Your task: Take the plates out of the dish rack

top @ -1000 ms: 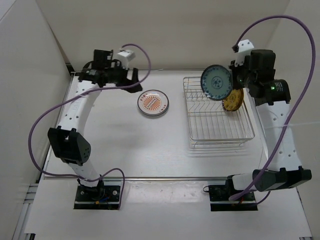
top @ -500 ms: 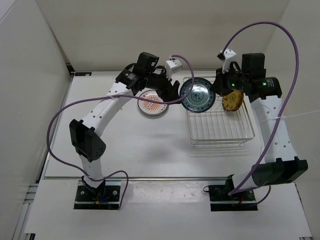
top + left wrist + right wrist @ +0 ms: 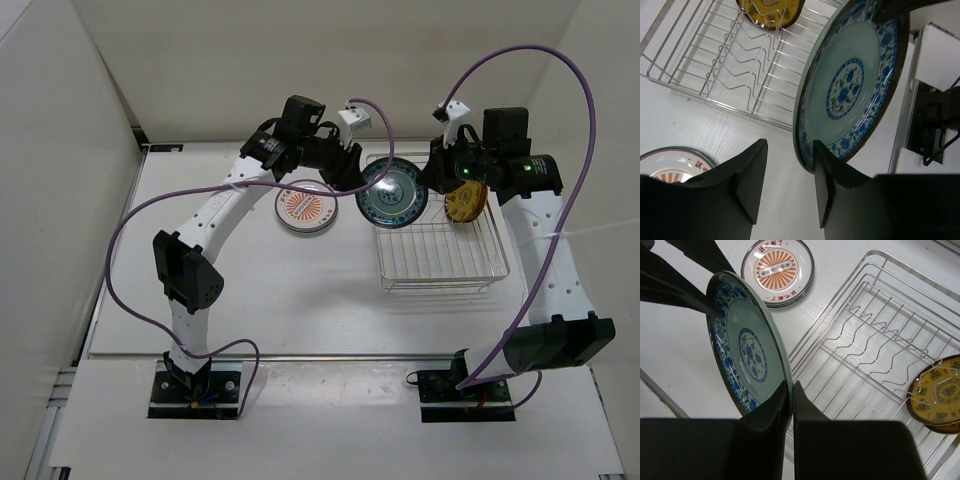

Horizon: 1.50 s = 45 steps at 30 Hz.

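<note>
Just to the left of the left gripper [image 3: 789,150], and below it, an orange-centred plate [image 3: 306,206] lies flat on the white table [image 3: 250,290], clear of the fingers. That gripper is about half open, closing, and grips nothing. In its wrist view the lower rim of the teal plate [image 3: 850,90] sits in the gap between the two dark fingers [image 3: 751,175], close against the right-hand one; whether it touches that finger cannot be told. The teal plate, with a blue flower at its centre and a blue patterned band, is up on edge in the air between the two grippers, above the left side of the dish rack [image 3: 440,285]. At its opposite edge the right gripper [image 3: 791,390] is pinched tight on the rim, one finger on each face of the plate, and the jaws are nearly together with only the thickness of the plate between them. Beyond the right gripper, to its right, a golden-yellow plate [image 3: 465,203] with a brown rim stands upright among the wires at the far right corner of the rack, well apart from both sets of fingers. The rest of the rack's zigzag bars below the right gripper show bare chrome.
</note>
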Each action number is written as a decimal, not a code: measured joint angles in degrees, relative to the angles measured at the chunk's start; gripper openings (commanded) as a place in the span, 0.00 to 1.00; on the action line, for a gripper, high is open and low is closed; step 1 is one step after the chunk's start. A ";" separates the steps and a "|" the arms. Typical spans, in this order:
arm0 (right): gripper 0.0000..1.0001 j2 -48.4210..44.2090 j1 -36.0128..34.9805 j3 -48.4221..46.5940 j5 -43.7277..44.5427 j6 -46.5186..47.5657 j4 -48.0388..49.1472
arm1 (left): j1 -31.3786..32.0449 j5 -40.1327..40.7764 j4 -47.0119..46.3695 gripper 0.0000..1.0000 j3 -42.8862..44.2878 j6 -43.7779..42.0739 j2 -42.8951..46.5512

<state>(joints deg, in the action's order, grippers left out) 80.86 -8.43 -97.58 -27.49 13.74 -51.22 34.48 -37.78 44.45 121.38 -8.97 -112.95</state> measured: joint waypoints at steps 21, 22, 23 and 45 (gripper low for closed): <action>0.85 -0.15 0.94 5.40 8.39 -1.81 2.99 | -0.76 0.79 -2.89 0.11 -22.73 3.10 5.81; 0.85 -0.15 1.46 5.64 10.01 -1.97 3.34 | -1.79 0.79 -2.60 0.11 -25.64 2.43 7.06; 0.85 -0.15 1.92 5.68 11.21 -2.23 3.56 | -2.84 0.74 -1.88 0.11 -28.57 1.68 8.55; 0.85 -0.13 2.80 5.68 14.34 -4.09 6.10 | -18.18 -6.34 -1.60 0.11 -46.64 -1.09 -1.64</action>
<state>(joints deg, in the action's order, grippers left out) 80.73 -5.63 -91.90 -13.15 9.65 -45.12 16.29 -44.12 42.85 74.74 -10.07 -114.59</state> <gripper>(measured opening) 0.852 0.158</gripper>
